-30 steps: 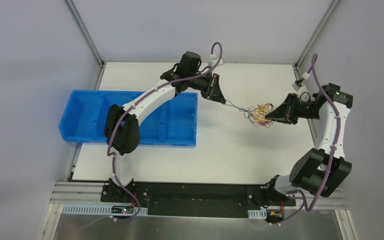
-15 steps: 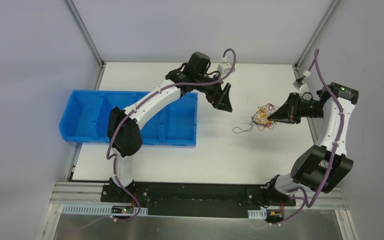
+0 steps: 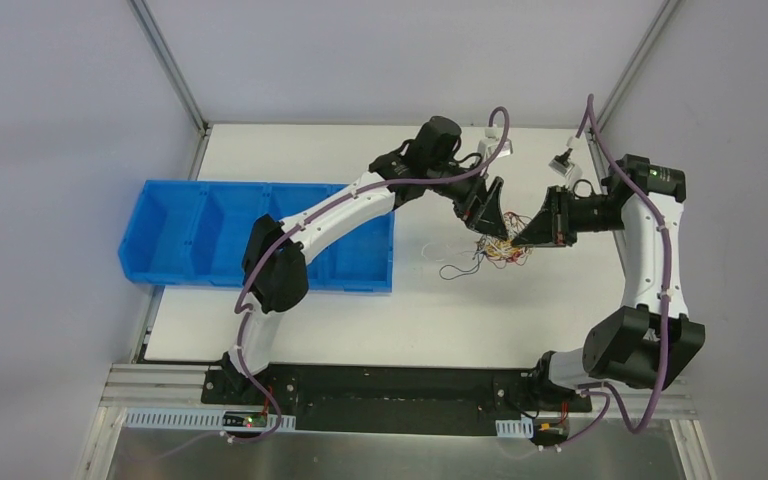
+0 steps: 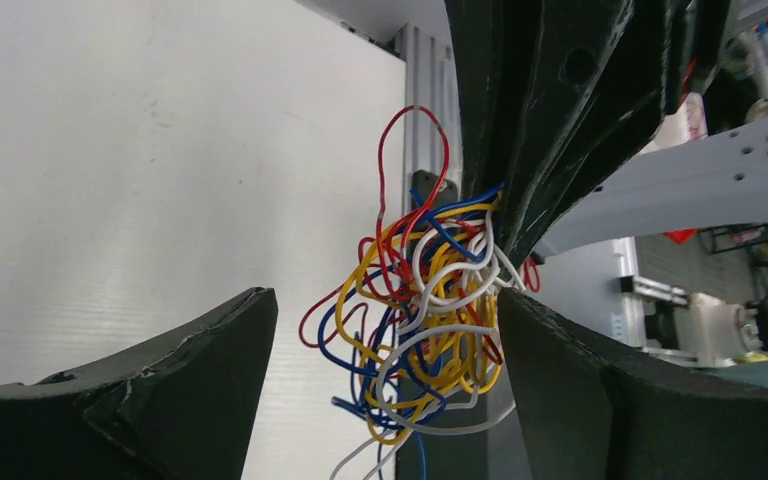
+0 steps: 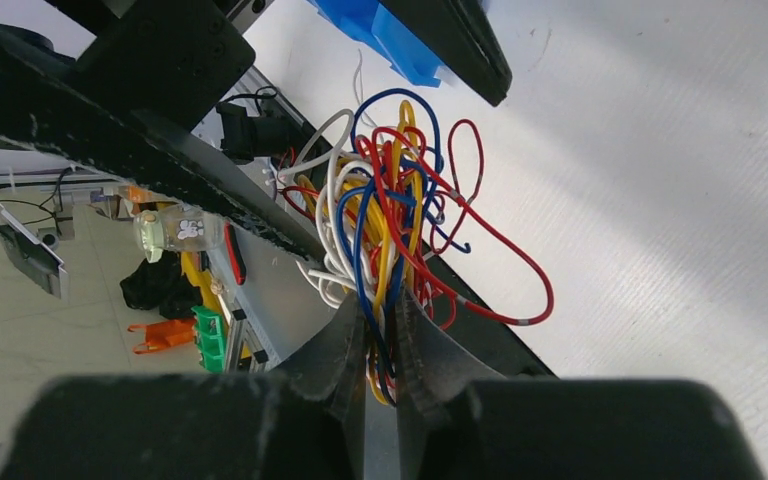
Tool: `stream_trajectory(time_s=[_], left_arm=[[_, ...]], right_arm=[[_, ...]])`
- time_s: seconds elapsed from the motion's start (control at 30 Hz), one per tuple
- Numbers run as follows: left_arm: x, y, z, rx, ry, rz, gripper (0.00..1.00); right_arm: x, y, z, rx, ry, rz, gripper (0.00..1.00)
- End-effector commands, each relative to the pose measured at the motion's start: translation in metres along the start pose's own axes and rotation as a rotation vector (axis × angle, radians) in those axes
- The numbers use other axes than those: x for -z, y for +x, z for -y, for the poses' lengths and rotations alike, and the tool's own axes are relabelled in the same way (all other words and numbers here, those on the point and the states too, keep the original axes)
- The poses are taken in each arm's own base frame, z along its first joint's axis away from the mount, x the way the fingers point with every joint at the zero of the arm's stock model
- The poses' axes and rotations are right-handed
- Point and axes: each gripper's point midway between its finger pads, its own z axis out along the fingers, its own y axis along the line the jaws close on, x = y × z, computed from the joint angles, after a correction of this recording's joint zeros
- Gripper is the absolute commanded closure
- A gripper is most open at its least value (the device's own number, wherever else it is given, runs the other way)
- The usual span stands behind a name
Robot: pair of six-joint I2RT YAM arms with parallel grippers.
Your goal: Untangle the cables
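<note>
The cables point(image 3: 497, 250) are a small knot of thin red, blue, yellow and white wires hanging high above the white table. My right gripper point(image 3: 516, 241) is shut on the cables; in its wrist view the fingertips point(image 5: 415, 345) pinch the lower ends of the cables point(image 5: 390, 200). My left gripper point(image 3: 490, 236) is open at the knot's left side. In the left wrist view the cables point(image 4: 420, 320) hang between its wide-apart fingers point(image 4: 190, 380), nearer the right one. A few loose wire ends point(image 3: 452, 270) trail left in the air.
A blue bin point(image 3: 165, 235) with several compartments lies at the table's left edge, under the left arm. White table surface point(image 3: 360, 310) stretches toward the arm bases. Grey walls and an aluminium frame post point(image 3: 615, 95) close in the back right.
My left gripper let go of the strand it was pulling, opened wide and swung right up to the knot. My right gripper carried the knot a little to the left.
</note>
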Motion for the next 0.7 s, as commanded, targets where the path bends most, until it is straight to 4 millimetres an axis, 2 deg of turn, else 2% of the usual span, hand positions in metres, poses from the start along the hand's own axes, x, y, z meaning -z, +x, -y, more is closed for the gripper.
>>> stream_trajectory(time_s=[0.0,0.1,0.17,0.2,0.27,0.37,0.47,0.5,0.57,0.67], left_arm=[[-0.004,-0.028,0.019,0.078,0.070,0.108,0.18],[-0.006,-0.033,0.022,0.121,0.097,0.142,0.28],[-0.005,-0.035,0.023,0.134,0.108,0.145,0.45],[-0.005,-0.035,0.025,0.131,0.113,0.146,0.67],[0.000,-0.037,0.025,0.134,0.110,0.148,0.99],[0.013,-0.037,0.019,0.167,0.084,0.159,1.00],[0.027,-0.035,0.002,0.216,0.043,0.177,1.00],[0.030,-0.034,0.000,0.223,0.039,0.179,1.00],[0.034,-0.034,-0.002,0.226,0.035,0.182,1.00],[0.035,-0.035,0.001,0.224,0.049,0.187,1.00]], right_arm=[[0.001,0.002,-0.016,0.046,-0.023,0.025,0.88],[-0.001,0.002,-0.019,0.042,-0.034,0.026,0.81],[0.000,0.001,-0.019,0.039,-0.029,0.029,0.78],[0.000,0.002,-0.018,0.037,-0.019,0.027,0.78],[0.003,0.004,-0.017,0.034,-0.002,0.034,0.78],[0.008,0.005,-0.014,0.021,0.020,0.059,0.76],[0.014,0.005,-0.006,-0.019,0.045,0.076,0.57],[0.015,0.005,-0.002,-0.031,0.054,0.080,0.54],[0.017,0.003,0.003,-0.051,0.059,0.091,0.53],[0.011,-0.010,0.009,-0.080,0.021,0.139,0.56]])
